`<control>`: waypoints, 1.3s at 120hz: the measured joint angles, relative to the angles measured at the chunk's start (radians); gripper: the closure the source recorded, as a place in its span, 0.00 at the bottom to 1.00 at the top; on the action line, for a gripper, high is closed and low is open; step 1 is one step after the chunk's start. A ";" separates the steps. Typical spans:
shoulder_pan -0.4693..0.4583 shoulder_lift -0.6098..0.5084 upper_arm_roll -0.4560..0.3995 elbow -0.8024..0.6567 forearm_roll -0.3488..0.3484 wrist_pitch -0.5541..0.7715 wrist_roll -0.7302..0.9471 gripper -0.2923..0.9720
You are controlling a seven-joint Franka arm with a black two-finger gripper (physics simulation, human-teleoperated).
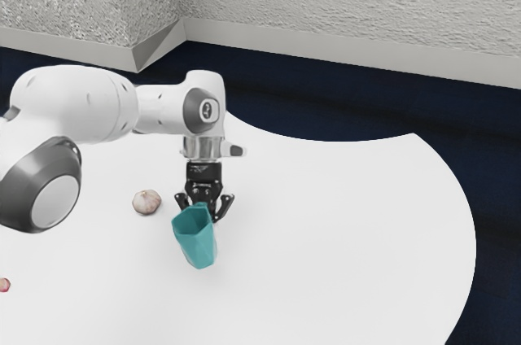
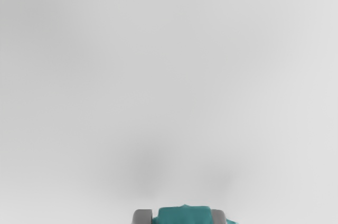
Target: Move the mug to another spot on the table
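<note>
1. My claw [image 1: 206, 208] is clenched on the mug [image 1: 195, 238]. In the exterior view the black fingers close over its wall at the rim. In the wrist view the teal wall sits between two grey pads [image 2: 141, 217], touched from both sides.
2. The mug hangs tilted under the hand, with its mouth up by the fingers and its base swung toward the exterior view's right. I judge that a pinch on one side of the rim lets its weight pull it off upright.
3. It is over the white table [image 1: 366, 223], near a garlic bulb [image 1: 147, 201] on the exterior view's left but apart from it. I cannot tell whether the base touches the surface. Soft shadows under the hand in the wrist view suggest it is slightly raised.
4. The arm [image 1: 98, 117] reaches in from the exterior view's left with the wrist pointing straight down, which suits a grasp from above.
5. I read this as the carrying step. The broad stretch of table toward the exterior view's right gives room away from the garlic.
6. The risk is the thin wall slipping in the pinch, so I would lower slowly and let the base settle flat.
</note>
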State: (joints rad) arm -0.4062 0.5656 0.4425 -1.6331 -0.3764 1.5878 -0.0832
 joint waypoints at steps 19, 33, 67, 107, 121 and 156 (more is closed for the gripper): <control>0.000 -0.004 0.008 -0.038 0.006 0.060 0.035 0.85; 0.010 0.003 0.013 -0.032 0.010 0.084 0.055 0.85; 0.056 0.041 0.017 -0.018 0.025 0.106 0.093 0.85; 0.069 0.060 0.017 -0.013 0.037 0.109 0.120 0.79; 0.069 0.061 0.018 -0.013 0.026 0.106 0.129 0.62; 0.069 0.060 0.018 0.009 0.014 0.104 0.145 0.43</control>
State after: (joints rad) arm -0.3375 0.6253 0.4607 -1.6239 -0.3620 1.6920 0.0619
